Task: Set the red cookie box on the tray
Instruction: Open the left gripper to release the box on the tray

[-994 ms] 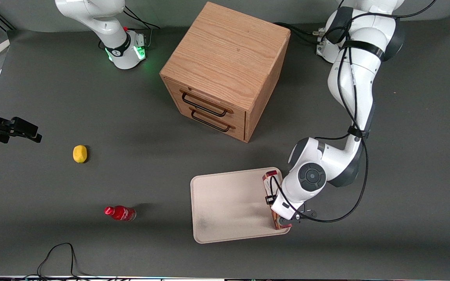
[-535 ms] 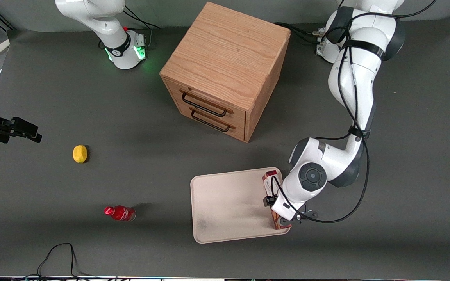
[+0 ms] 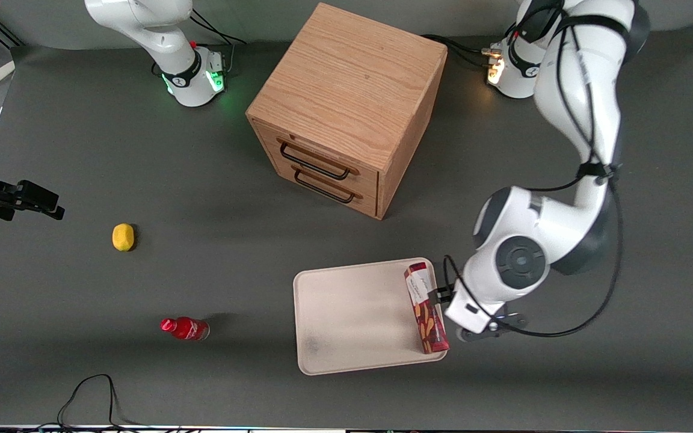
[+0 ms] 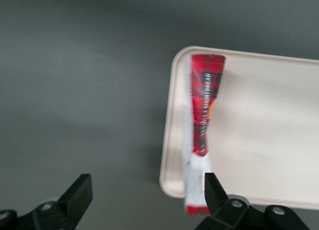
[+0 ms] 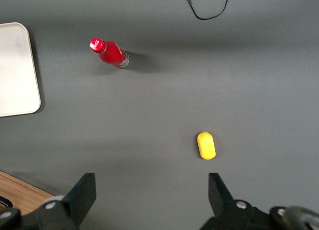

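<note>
Red cookie box (image 3: 425, 307), one, on one cream tray (image 3: 346, 319), hand (image 4: 144, 197) spread wide, empty, beside tray.

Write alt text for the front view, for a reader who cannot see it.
A red cookie box lies on a cream tray, along the edge nearest the working arm, whose open gripper hangs just off the tray beside the box. A wooden two-drawer cabinet stands farther from the camera; a lemon and a red bottle lie toward the parked arm's end.
</note>
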### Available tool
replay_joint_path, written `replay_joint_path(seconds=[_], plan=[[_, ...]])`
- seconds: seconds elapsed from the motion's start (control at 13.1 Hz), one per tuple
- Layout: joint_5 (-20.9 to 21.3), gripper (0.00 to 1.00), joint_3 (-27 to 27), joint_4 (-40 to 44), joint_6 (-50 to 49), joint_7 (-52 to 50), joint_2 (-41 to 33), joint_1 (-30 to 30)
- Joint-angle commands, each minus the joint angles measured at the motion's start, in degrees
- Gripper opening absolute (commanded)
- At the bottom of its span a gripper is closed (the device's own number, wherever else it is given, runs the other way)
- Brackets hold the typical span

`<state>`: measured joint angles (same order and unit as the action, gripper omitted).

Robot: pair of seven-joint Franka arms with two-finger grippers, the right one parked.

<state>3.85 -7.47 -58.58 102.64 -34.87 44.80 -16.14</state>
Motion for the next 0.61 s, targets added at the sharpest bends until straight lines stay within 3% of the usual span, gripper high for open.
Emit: replay_joint_path(seconds=[0.0,0.15,0.46,0.54], plan=[[-0.3,1.0,-0.3,-12.3,-0.9,7.2,-12.2,5.0],[-0.3,1.0,-0.2,-18.2,-2.7,12.1,-18.5,8.7],[-0.1,1.0,0.8,-18.6,-13.4,23.9,-23.8,16.0],[-0.1,1.0,3.8,-18.8,-14.7,29.4,-25.4,16.0]])
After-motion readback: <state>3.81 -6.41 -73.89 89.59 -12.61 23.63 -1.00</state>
